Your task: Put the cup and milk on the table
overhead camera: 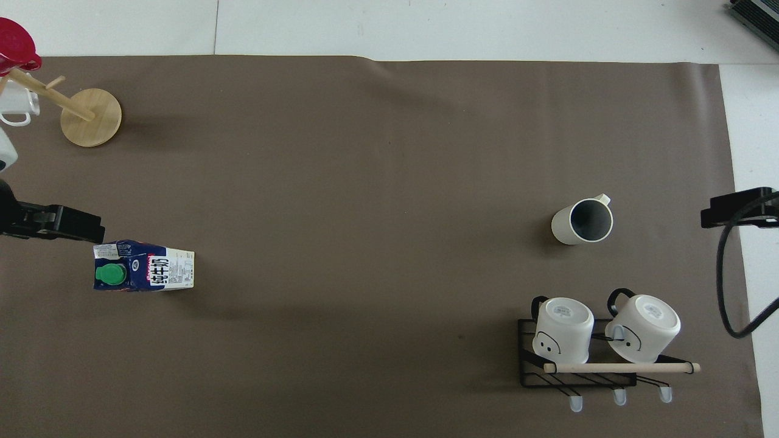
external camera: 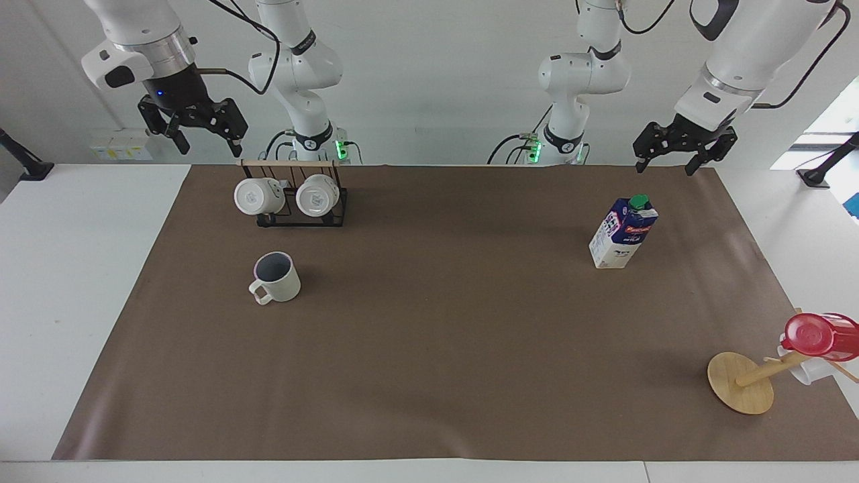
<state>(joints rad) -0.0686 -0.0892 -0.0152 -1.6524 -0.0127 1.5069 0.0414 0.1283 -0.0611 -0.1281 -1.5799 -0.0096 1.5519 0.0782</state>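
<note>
On the table, the cup & the milk stand upright, each near one end. Left gripper & right gripper hang above w/ fingers apart, empty. Risk: a low sweep could tip the tall milk.

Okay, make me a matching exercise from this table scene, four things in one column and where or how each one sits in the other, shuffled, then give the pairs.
1. cup
2. milk
3. two white mugs
4. red cup

A. lying sideways on the black wire rack
B. hung on the wooden stand
C. standing upright at the left arm's end
D. standing upright, farther from the robots than the rack

Pairs: 1-D, 2-C, 3-A, 4-B
</note>
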